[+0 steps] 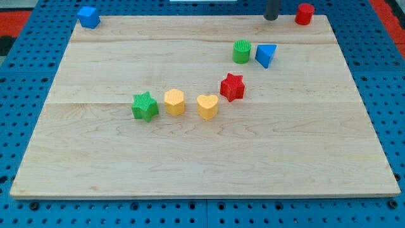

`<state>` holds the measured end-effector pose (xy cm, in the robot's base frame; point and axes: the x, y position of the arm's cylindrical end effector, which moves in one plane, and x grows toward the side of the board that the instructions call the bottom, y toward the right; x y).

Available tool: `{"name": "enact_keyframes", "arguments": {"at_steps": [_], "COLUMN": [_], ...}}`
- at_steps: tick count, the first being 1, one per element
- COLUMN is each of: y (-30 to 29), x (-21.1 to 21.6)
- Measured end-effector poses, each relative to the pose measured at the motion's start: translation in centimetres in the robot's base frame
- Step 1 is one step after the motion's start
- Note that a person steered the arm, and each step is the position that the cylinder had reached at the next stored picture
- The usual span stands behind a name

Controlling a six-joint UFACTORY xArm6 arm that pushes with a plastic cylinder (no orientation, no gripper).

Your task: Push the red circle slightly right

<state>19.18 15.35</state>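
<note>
The red circle [304, 13] is a small red cylinder at the view's top right corner of the wooden board [202, 152]. My tip [271, 18] is the dark rod end at the view's top, a short way to the left of the red circle and apart from it. No block touches my tip.
A green cylinder [241, 51] and a blue triangle [266, 55] sit side by side below my tip. A red star [232, 86], yellow heart [207, 106], yellow hexagon [174, 101] and green star [145, 106] form a row mid-board. A blue cube [88, 16] sits top left.
</note>
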Motion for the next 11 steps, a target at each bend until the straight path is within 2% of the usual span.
{"name": "enact_keyframes", "arguments": {"at_steps": [11], "y": [6.8], "x": [0.0]}}
